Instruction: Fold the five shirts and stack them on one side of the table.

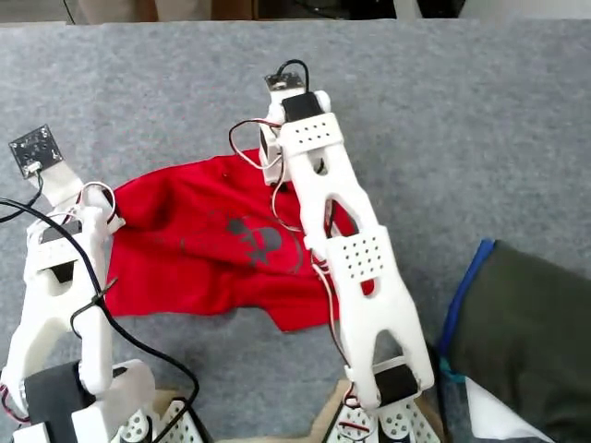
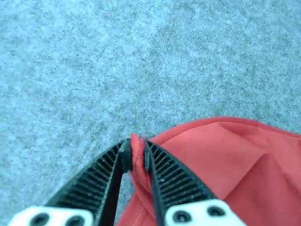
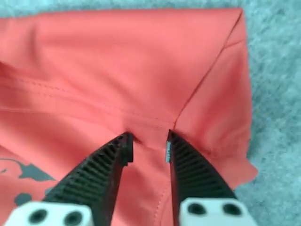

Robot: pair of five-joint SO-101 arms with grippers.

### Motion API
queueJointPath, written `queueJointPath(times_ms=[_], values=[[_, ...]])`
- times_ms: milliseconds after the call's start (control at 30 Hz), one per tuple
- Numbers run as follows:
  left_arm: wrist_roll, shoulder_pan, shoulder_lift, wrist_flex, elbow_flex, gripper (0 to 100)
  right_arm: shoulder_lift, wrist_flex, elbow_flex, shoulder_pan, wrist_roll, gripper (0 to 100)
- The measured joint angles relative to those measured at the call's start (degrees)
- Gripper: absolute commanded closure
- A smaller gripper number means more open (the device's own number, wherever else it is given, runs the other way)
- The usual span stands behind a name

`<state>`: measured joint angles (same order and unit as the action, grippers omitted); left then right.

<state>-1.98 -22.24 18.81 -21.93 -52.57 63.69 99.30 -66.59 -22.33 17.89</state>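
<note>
Red shirt (image 1: 203, 249) is seen in the high view spread crumpled at the middle of the grey table (image 1: 462, 111), unfolded, edges uneven, a dark print (image 1: 263, 240) on its chest. The left arm (image 1: 55, 277) is placed at the shirt's left edge, and the right arm (image 1: 342, 231) is stretched across the cloth to its far edge. A dark garment (image 1: 536, 332) with a blue edge is seen at the table's right side, apart from the shirt.

Grip detail is given in the wrist views. In the left wrist view the left gripper (image 2: 137, 153) is seen with its fingers (image 2: 169, 174) clenched on a thin pinch of the shirt's edge (image 2: 235, 165), with bare table (image 2: 94, 70) beyond. In the right wrist view the right gripper (image 3: 148, 146) is seen with fingers (image 3: 108, 165) parted, tips set down on the shirt (image 3: 117, 61) on either side of a stitched seam. A folded-over corner and part of the print (image 3: 23, 174) are shown there too.
</note>
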Motion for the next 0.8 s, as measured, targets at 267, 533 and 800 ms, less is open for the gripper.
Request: queueJointPath(times_ms=[267,533,800], values=[[0.0,0.0,0.0,0.0,0.0,98,3.6,-0.44,-1.32,0.62,0.0,87.2],[0.0,0.0,0.0,1.32,-0.35,98,5.1,0.97,-3.08,1.49,0.0,87.5],[0.0,0.0,0.0,2.46,-0.79,98,5.36,1.23,-3.16,3.52,0.0,97.7]])
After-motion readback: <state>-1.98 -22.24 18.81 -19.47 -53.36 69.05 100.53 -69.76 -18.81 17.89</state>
